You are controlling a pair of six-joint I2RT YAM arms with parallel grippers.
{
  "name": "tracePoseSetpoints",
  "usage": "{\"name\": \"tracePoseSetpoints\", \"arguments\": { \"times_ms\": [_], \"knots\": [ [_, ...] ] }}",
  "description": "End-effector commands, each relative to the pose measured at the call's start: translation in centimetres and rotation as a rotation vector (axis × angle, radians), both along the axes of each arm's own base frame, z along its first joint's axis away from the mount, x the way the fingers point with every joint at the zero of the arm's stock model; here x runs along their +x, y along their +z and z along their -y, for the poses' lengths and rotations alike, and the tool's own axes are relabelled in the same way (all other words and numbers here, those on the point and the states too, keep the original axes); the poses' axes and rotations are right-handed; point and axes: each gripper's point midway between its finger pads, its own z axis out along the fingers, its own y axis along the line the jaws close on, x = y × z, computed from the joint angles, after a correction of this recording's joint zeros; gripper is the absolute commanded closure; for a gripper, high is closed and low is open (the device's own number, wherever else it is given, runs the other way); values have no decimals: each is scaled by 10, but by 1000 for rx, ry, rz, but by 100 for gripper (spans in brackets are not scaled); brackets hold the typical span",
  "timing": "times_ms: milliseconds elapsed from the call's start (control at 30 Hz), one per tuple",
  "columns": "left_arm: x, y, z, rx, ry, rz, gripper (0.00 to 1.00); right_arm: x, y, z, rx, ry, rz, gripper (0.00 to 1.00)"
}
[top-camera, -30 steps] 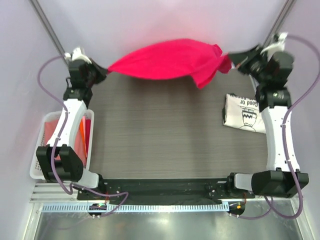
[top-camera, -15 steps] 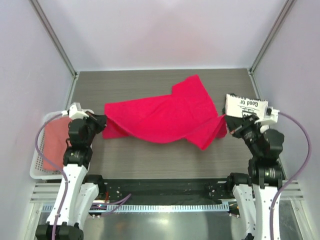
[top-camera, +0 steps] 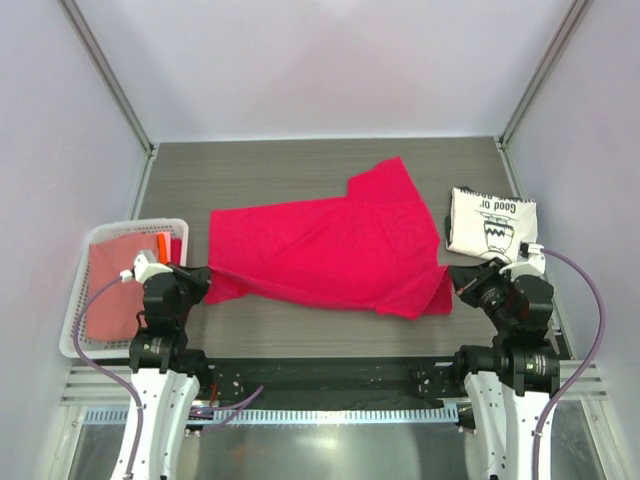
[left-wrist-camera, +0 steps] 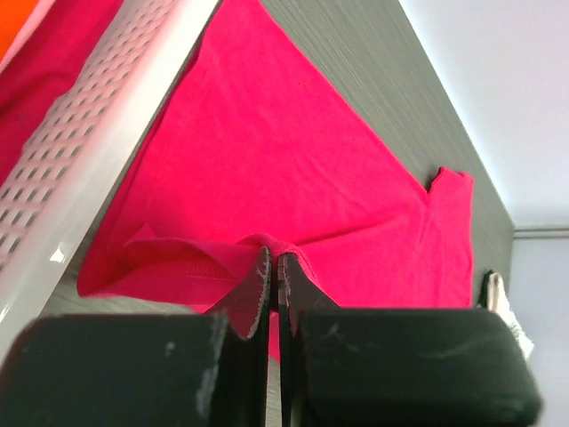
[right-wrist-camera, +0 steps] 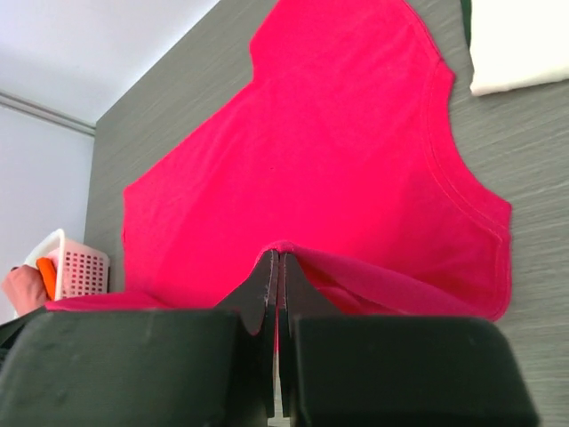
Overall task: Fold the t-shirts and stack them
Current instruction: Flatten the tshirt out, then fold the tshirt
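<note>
The crimson-pink t-shirt (top-camera: pixel 320 250) lies spread over the middle of the dark wood-grain surface (top-camera: pixel 280 165), mostly flat. One sleeve points toward 1 o'clock, and the near hem is lifted at both corners.

The left end effector (top-camera: pixel 205 273) sits at the shirt's 8 o'clock corner. In the left wrist view its jaws are pressed together on a small ridge of crimson cloth, with a hemmed fold bunched just to their left.

The right end effector (top-camera: pixel 453 274) is at the shirt's 4 o'clock corner. Its jaws are likewise clamped on a pinch of the same fabric, and the hem curls over beside them.

The cream t-shirt (top-camera: pixel 492 225) lies folded at 2 o'clock on the surface, its black cartoon print and lettering facing up. It is just beside the crimson shirt's far right edge, but the two are not touching.

A white lattice basket (top-camera: pixel 135 226) stands at 9 o'clock, at the left edge of the surface. It holds pinkish cloth and something orange (top-camera: pixel 161 243). The crimson shirt's left corner ends close to the basket's right wall.
</note>
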Motion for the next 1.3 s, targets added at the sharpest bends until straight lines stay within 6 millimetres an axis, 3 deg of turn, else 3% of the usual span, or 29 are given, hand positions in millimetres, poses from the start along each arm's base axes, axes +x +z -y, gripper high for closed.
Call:
{"name": "tracePoseSetpoints", "arguments": {
  "times_ms": [0, 167, 300, 700, 1133, 1267],
  "knots": [
    [-15, 1, -4, -48, 59, -20, 100, -4, 0, 7, -33, -28, -4, 99],
    [-36, -15, -11, -134, 158, -66, 100, -7, -8, 6, -11, -38, -36, 99],
    [-36, -15, -13, -132, 168, -49, 100, 0, -13, 6, 6, -41, -44, 99],
    [-33, -27, -18, -85, 179, -121, 100, 54, -16, 4, 32, 3, -109, 99],
    [-35, -43, -31, -43, 251, -231, 100, 118, 16, 5, 4, 58, -108, 99],
    [-36, -42, -32, -24, 249, -245, 100, 134, 13, 1, -7, 107, -143, 99]
  ]
}}
